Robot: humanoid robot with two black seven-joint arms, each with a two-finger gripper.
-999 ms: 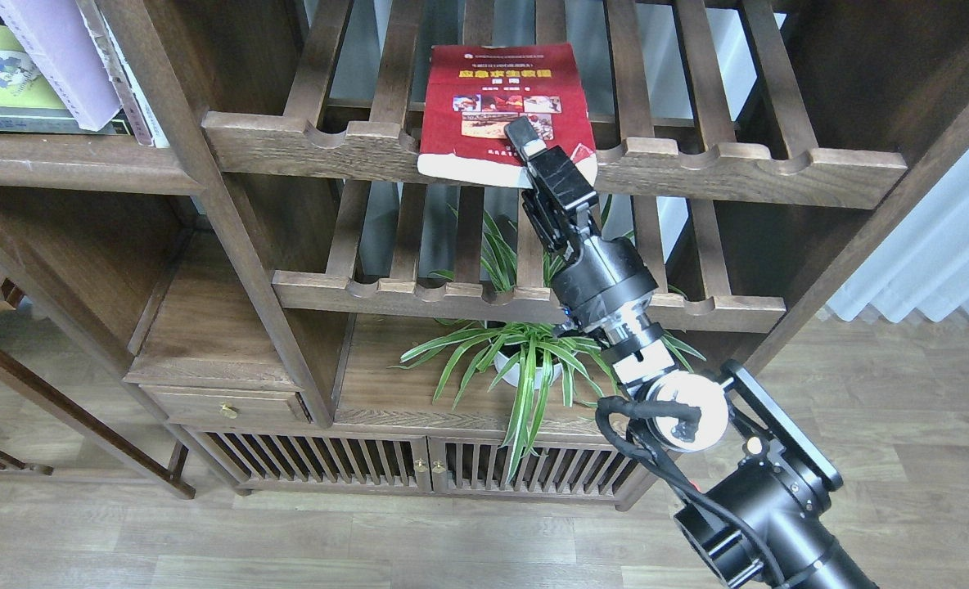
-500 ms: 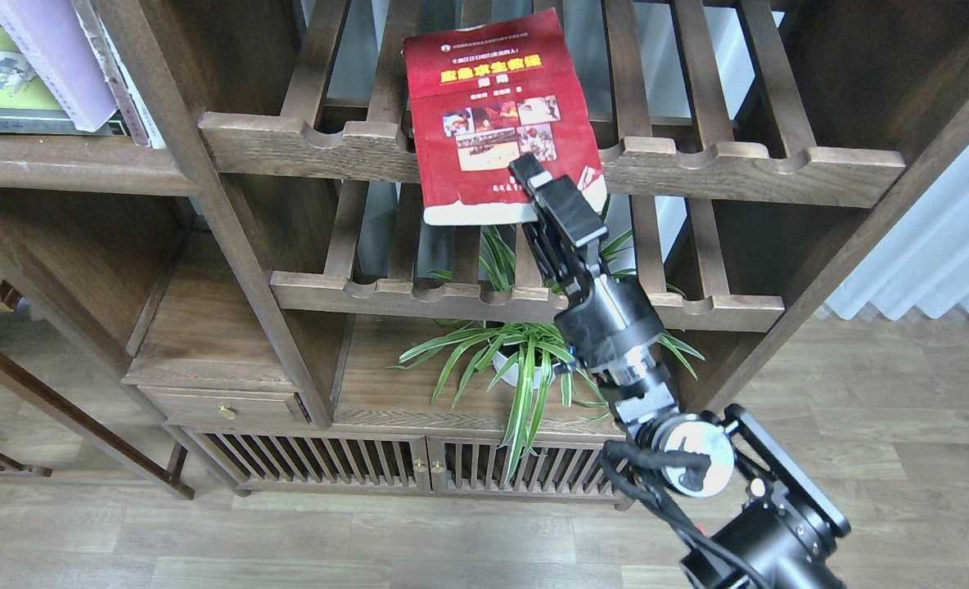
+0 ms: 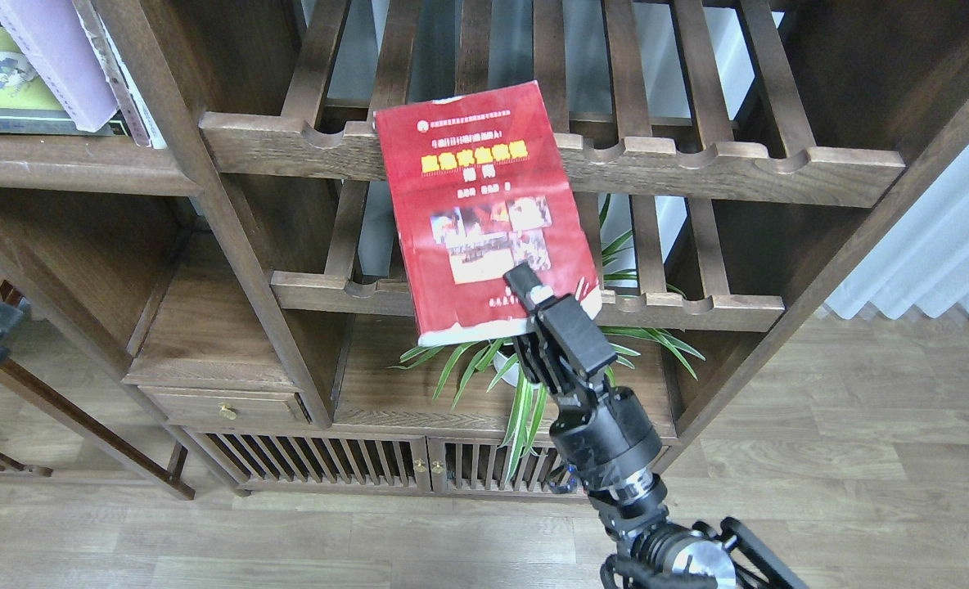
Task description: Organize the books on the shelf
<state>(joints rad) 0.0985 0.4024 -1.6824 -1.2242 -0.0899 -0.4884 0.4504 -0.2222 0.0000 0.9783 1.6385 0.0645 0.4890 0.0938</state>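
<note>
the red book [image 3: 484, 204] has been pulled off the slatted rack [image 3: 697, 168] and is now held in the air, pinched at its bottom edge by the right gripper [image 3: 534, 315] jaws. next, it can be carried to the shelf [image 3: 59, 159] at the left, beside the other books [image 3: 34, 74].

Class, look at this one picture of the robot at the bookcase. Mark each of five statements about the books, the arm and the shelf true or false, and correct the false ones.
1. The right pincer grips the dark red book at its lower edge. True.
2. The red book lies flat on the upper slatted rack. False: it hangs in the air in front of the racks, held by the pincer.
3. The lavender book sits on the solid shelf at upper left. True.
4. The potted plant stands on the floor. False: it stands inside the bookcase, below the racks.
5. The red book's cover faces away from the camera. False: its yellow title and photos face us.
</note>
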